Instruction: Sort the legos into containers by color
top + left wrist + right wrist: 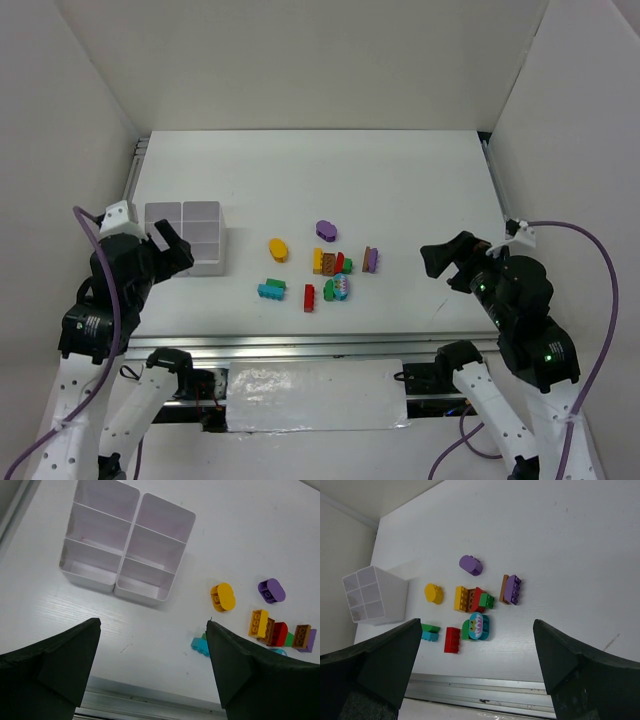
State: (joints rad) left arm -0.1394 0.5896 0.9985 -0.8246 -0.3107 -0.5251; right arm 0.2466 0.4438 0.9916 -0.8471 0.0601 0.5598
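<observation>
A: Grippers, state?
B: Left gripper has jaws spread wide and holds nothing, hanging over the tray at its near-left side. Right gripper is spread too and empty, well right of the pile.
A: Legos where?
B: All on the table, right of the tray and outside it. Yellow oval sits closest to the tray, purple oval farthest back. Middle clump is a touching row of yellow brick, brown brick, red piece, green piece. Purple brick has a brown plate against its left side, just right of the clump.
A: Near row?
B: Teal brick with a green bit on it, then red studded brick, then teal oval with a green block touching its left.
A: Tray?
B: White, upright, six compartments in a two-by-three grid, left side of the table.
</observation>
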